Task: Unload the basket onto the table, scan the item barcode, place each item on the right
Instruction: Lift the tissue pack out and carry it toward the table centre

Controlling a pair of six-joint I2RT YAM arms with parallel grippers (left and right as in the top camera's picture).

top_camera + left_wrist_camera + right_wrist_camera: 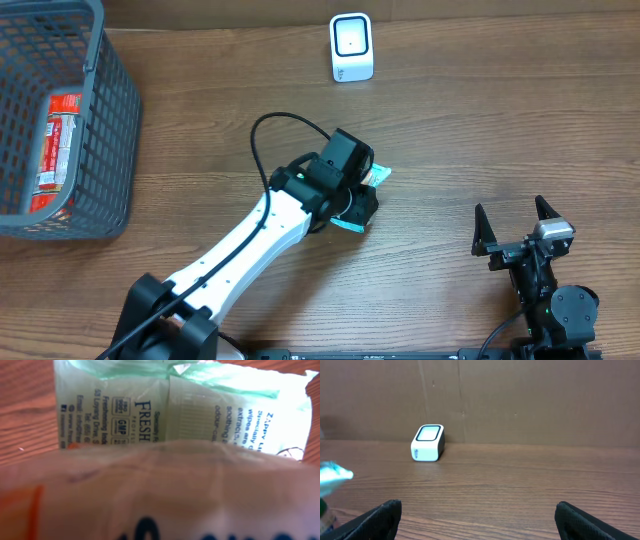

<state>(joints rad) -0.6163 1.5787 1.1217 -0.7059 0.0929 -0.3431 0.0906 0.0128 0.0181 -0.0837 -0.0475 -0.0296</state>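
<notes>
Two hands on this rig, and only the left hand (352, 200) matters right now. It's parked right on top of the wipes packet (381, 175) mid-tabletop (450, 120), so the packet is directly under it with just teal corners poking out at the far right and near side. I'd guess its long axis runs on that slant. The left wrist view is nothing but packet print, no fingers showing, but the hand is clamped on it. The scanner (351, 47) sits almost straight ahead toward the far edge, well apart. The right hand (510, 212) is idle off to the right, spread wide with nothing in it.
</notes>
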